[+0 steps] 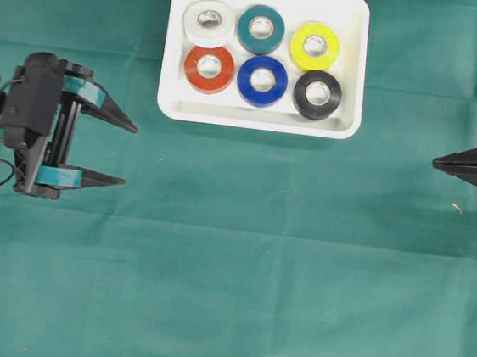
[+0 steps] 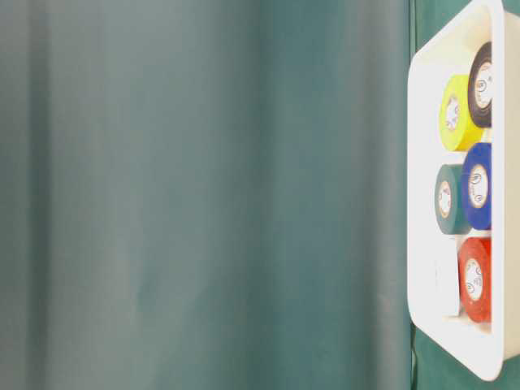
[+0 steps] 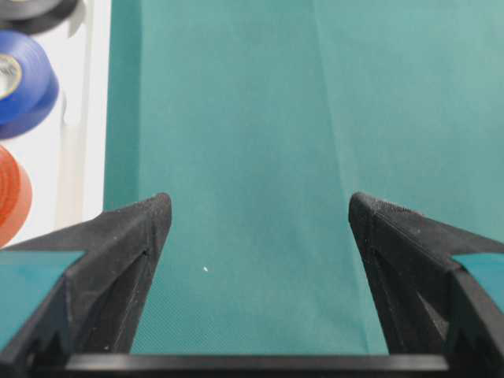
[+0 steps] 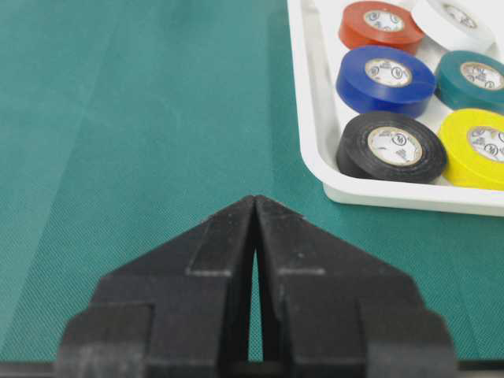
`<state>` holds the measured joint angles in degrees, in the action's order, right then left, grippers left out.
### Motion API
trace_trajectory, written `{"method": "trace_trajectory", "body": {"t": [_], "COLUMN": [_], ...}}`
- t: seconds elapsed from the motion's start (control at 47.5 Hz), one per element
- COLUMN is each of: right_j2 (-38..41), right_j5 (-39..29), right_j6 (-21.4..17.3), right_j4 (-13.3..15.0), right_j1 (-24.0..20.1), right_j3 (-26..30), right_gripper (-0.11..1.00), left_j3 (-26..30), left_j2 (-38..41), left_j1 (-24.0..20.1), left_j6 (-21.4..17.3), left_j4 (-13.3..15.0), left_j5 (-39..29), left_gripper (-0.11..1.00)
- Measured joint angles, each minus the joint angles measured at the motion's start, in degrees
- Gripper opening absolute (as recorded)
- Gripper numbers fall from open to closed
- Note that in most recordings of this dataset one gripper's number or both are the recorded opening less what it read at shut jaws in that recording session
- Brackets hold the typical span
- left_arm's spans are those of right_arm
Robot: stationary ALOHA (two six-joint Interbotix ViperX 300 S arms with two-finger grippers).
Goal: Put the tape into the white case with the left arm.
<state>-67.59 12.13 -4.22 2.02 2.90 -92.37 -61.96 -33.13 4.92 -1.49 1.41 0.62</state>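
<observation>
The white case [image 1: 258, 121] sits in the upper middle of the overhead view on a green cloth [image 1: 237, 272] that covers the table. Six rolls of tape lie flat inside it in two rows of three. The upper row holds a white roll [image 1: 207, 22] on the left, a teal roll [image 1: 261, 29] in the middle and a yellow roll [image 1: 314, 47] on the right. The lower row holds a red roll [image 1: 208, 68], a blue roll [image 1: 262, 80] and a black roll [image 1: 317, 94]. Neighbouring rolls lie close together, some touching.

The left gripper [image 1: 123, 154] is at the left edge of the overhead view, below and to the left of the case and well apart from it. Its two teal-banded fingers point right and stand spread wide, with only cloth between them; it holds nothing. In its wrist view the case rim [image 3: 93, 118] shows at the upper left.

The right gripper [image 1: 438, 164] is at the right edge, pointing left, level with the lower rim of the case. Its all-black fingers are pressed together to a point and grip nothing; its wrist view shows them meeting over bare cloth, the case at the upper right.
</observation>
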Motion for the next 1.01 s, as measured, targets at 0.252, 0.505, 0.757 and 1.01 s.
{"method": "trace_trajectory", "body": {"t": [0.252,0.505,0.757,1.01], "right_j2": [0.0,-0.4,-1.6,-2.4], "right_j5": [0.2,0.2,0.2,0.2], "right_j6": [0.0,0.1,0.0,0.0], "right_j4": [0.1,0.1,0.1,0.1], "right_j1": [0.1,0.1,0.1,0.1], "right_j3": [0.0,0.0,0.0,0.9], "right_gripper": [-0.09,-0.09,-0.09,-0.09], "left_j3": [-2.2,-4.2,-6.0,-7.1], "left_j2": [-4.0,-8.1,-12.7,-14.6], "left_j1": [0.0,0.0,0.0,0.0], "left_j6": [-0.1,0.0,0.0,0.1], "left_j4": [0.0,0.1,0.0,0.0], "left_j5": [0.4,1.4,1.6,2.0], "left_gripper": [0.92,0.92,0.92,0.92]}}
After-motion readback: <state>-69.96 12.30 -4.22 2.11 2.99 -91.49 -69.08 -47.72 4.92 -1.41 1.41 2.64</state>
